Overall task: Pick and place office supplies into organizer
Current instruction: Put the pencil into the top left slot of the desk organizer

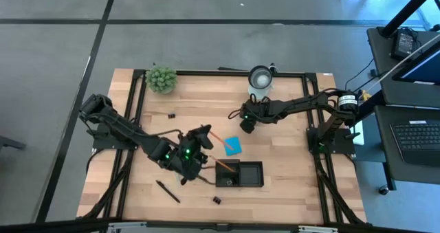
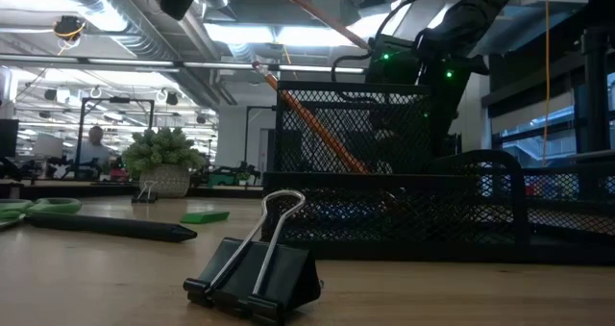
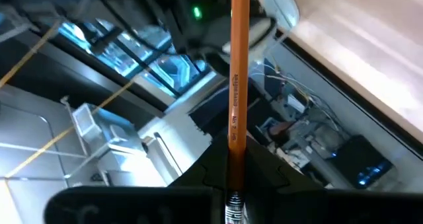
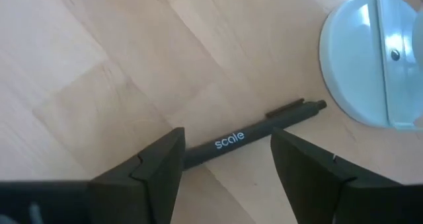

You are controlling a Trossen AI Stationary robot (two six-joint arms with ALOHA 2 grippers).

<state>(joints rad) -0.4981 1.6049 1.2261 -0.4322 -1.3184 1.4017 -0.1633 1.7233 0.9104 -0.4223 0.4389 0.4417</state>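
My left gripper [image 1: 203,139] is shut on an orange pencil [image 3: 238,72], above the table just left of the black mesh organizer [image 1: 240,174]. Another pencil [image 2: 309,124] leans inside the organizer. My right gripper [image 4: 225,164] hangs open over a black pen [image 4: 246,137] that lies flat on the wood beside the white desk lamp. The pen runs across the gap from one finger toward the other. On the table lie the blue pad [image 1: 232,146], a second black pen [image 1: 167,190] and a black clip [image 2: 255,273]. My left gripper pinches the pencil between its two fingers near the metal-banded end [image 3: 233,159]. The fingers come nearly level from the table's left, and the pencil runs straight out along them. The pencil is lifted clear of the table and the organizer.
The fuzzy green plant [image 1: 161,79] stands at the far left corner of the table. A small black clip [image 1: 171,115] lies left of centre. A green block [image 2: 205,215] and green-handled scissors [image 2: 29,209] show in the low view. A person [image 2: 94,145] sits far behind.
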